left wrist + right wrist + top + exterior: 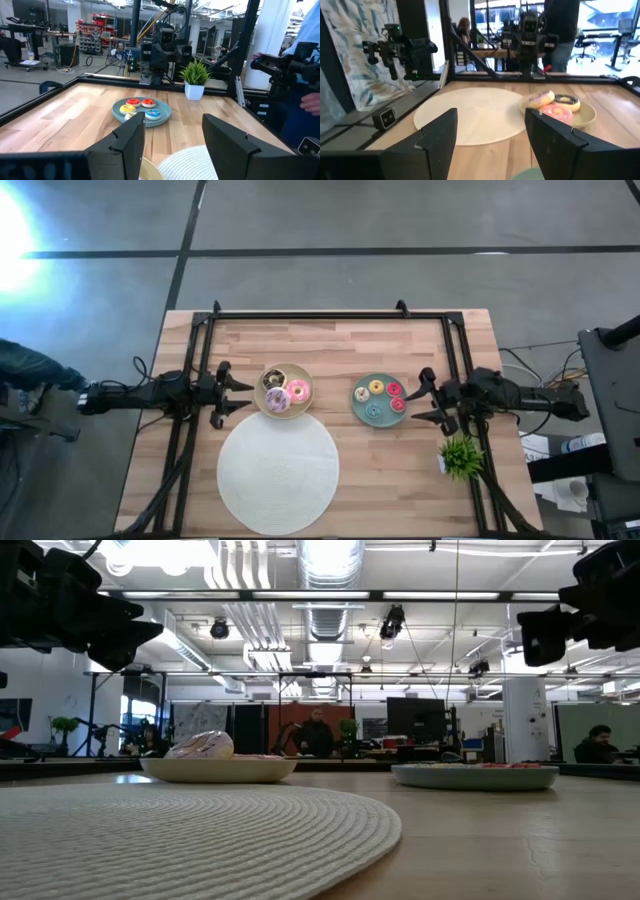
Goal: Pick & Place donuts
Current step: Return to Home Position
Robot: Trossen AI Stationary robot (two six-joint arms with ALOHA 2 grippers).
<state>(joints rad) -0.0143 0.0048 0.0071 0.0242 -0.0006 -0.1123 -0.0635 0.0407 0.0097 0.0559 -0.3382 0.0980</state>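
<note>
"The donuts point(298, 391), small toy rings with coloured icing, sat on two plates," the first observer said. "Three crowded the beige round plate point(261, 392) near the middle of the pale wooden table point(330, 345), on its left half: a pink one, a dark brown one point(275, 379) and a pale lilac one point(276, 399). Five more, white, yellow, red point(394, 389), blue point(373, 410) and red again point(397, 404), rested on the teal round plate point(359, 398) on the right half."

"And the claws?" asked the second.

"Both were partly open and held nothing. The left gripper point(245, 395) hung between the table's left edge and the beige plate. The right gripper point(418, 404) hung between the teal plate and the right edge, with a small green potted plant point(460, 455) beside it. The white woven round mat point(278, 475) lay between the plates and one long edge."

"How would a donut handle?"

"Light and fairly stiff, the observer judged, with glossy icing that might slip. The safest hold looked to be a pinch on the ring's band, one finger through the hole. On the beige plate the neighbours left little room for fingers."
</note>
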